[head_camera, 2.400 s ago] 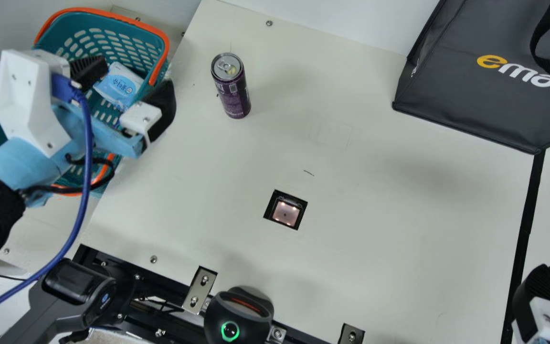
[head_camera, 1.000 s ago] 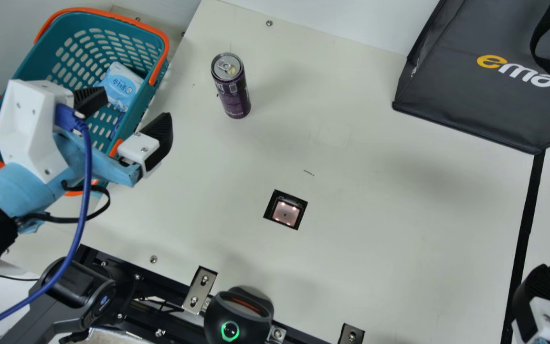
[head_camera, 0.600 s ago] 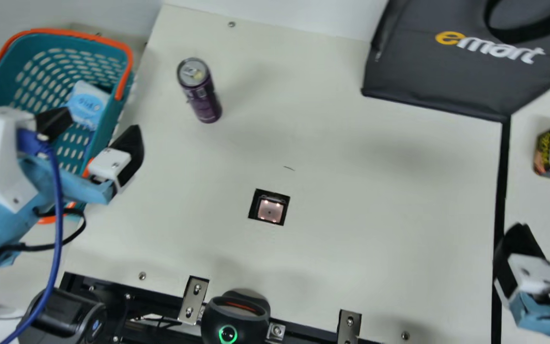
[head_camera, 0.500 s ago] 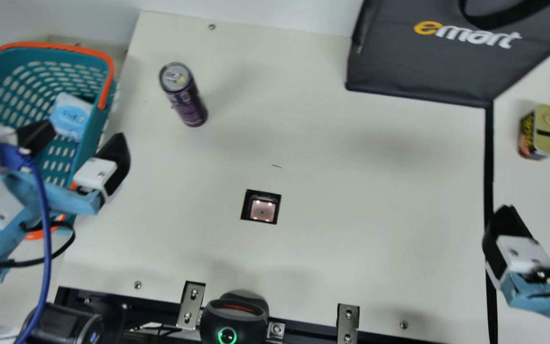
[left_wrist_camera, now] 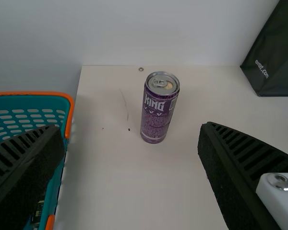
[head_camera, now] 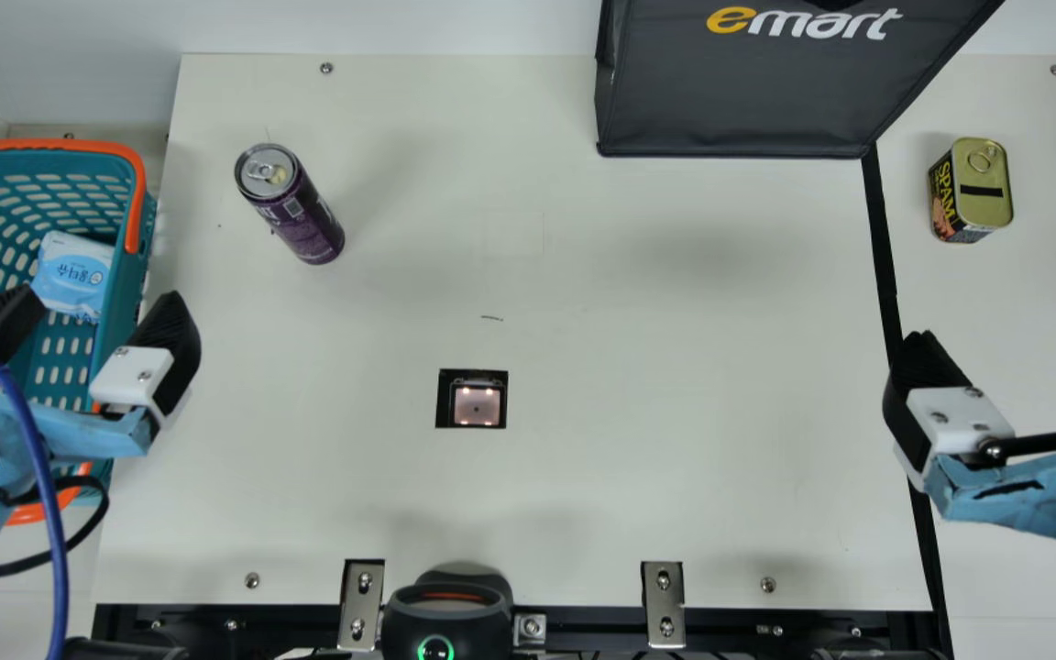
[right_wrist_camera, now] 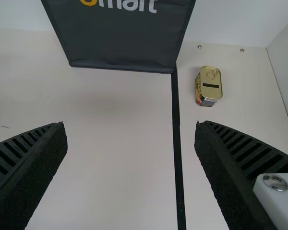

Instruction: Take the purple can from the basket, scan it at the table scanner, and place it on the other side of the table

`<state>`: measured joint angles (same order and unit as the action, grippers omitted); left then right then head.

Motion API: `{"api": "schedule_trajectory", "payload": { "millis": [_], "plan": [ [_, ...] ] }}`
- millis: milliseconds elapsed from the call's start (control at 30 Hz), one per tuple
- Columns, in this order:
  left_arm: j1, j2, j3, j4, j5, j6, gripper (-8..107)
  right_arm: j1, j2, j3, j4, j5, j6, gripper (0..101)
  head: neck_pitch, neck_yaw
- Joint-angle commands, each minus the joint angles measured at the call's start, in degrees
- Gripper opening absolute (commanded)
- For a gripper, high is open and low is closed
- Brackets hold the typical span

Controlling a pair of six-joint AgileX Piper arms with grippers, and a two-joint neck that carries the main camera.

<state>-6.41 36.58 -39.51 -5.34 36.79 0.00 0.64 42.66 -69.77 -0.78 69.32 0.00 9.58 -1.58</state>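
Observation:
The purple can stands upright on the table, right of the teal basket. My left gripper is open over the basket's right side, nearer the front than the can. In the left wrist view the can stands beyond my left gripper, whose fingers are wide apart with nothing between them. The table scanner is set into the middle of the table. My right gripper is open near the black strip at the right; in the right wrist view my right gripper holds nothing.
A dark bag stands at the back. Beyond the black strip stands a Spam tin at the right. A blue and white packet lies in the basket. A black handheld scanner sits at the front edge.
The main view has turned toward the right, shifting the whole picture. Earlier, my left gripper drew back from deeper over the basket toward the front. The can stays standing.

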Motion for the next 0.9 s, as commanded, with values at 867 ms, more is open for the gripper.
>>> {"api": "schedule_trajectory", "payload": {
  "millis": [867],
  "plan": [
    [-3.7, 15.8, -7.8, 1.6, -1.7, -1.2, 90, 0.0, 0.0, 0.0, 0.0, 0.0, 0.0, 95, -1.7, 0.0]
  ]
}}
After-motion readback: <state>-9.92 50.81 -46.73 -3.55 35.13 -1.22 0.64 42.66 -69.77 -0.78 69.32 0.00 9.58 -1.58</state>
